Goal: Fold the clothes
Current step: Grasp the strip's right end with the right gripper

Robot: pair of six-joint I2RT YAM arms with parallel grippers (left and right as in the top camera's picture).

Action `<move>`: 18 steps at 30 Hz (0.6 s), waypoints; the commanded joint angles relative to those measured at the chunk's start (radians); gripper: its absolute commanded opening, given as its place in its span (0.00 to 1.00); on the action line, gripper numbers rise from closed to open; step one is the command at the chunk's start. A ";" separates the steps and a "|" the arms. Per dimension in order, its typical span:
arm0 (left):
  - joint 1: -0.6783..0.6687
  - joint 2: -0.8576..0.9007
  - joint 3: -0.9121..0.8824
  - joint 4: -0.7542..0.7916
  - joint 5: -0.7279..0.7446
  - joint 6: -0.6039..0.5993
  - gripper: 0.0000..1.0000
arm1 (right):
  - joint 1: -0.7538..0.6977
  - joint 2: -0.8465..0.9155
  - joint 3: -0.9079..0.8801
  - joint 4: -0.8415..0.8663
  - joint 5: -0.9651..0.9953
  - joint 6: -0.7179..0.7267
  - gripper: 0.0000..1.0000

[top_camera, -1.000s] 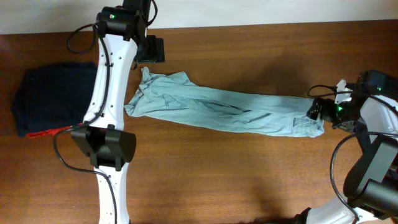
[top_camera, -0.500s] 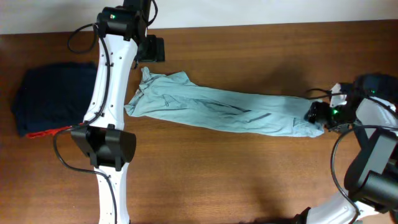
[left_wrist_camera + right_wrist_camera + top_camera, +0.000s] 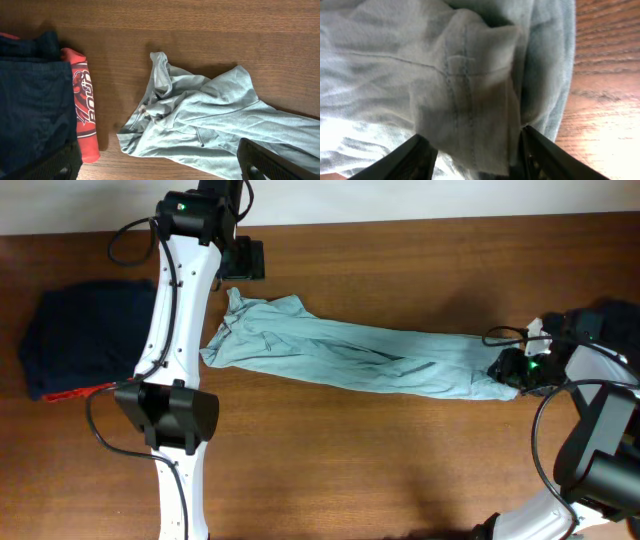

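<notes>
1. Overhead: the T-shirt point(image 3: 350, 358) is lying bunched into a long strip on the table point(image 3: 400, 470), running between the two pincers. The right pincer point(image 3: 508, 368) is sitting on the strip's hem end. The left pincer point(image 3: 243, 260) is hanging just beyond the collar end, not touching cloth. The folded navy and red garments point(image 3: 75, 345) are sitting well apart from the left pincer, on the side away from the shirt.
2. Left wrist: the left pincer point(image 3: 160, 167) is hanging wide open with nothing between its fingers point(image 3: 280, 160). The T-shirt point(image 3: 215, 125) collar is lying crumpled directly ahead of it. The red garment point(image 3: 82, 110) is near the opposite finger, apart from the shirt.
3. Right wrist: the right pincer point(image 3: 477, 155) is standing narrow, and a stitched hem fold of the T-shirt point(image 3: 465, 95) is filling the gap between its fingers point(image 3: 415, 160). Can't tell whether it's actually clamping or only straddling.
4. Step, my read: securing the hem end for spreading or folding over.
5. Doing it well:
   - Close fully on the stitched hem, both layers, not the loose edge.
   - Lift only enough to clear the table, since soft cotton is going to drag and re-bunch.
   - Bring the left pincer down on a collar or shoulder corner, staying off the red garment.
   - Pull both ends evenly so the strip is opening flat before any fold.
</notes>
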State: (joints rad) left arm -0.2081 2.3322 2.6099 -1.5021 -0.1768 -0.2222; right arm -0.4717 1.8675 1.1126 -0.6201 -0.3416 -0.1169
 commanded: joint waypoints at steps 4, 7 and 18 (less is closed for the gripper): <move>0.002 -0.002 -0.008 0.002 -0.015 -0.009 0.99 | 0.000 0.005 -0.013 0.035 -0.052 -0.006 0.38; 0.002 -0.002 -0.008 0.002 -0.015 -0.009 0.99 | 0.000 0.005 -0.013 0.035 -0.052 -0.006 0.22; 0.002 -0.002 -0.008 -0.001 -0.015 -0.009 0.99 | 0.001 0.003 0.034 -0.001 -0.119 -0.011 0.04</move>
State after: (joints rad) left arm -0.2081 2.3322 2.6099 -1.5024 -0.1768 -0.2222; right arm -0.4717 1.8675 1.1091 -0.6029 -0.3996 -0.1158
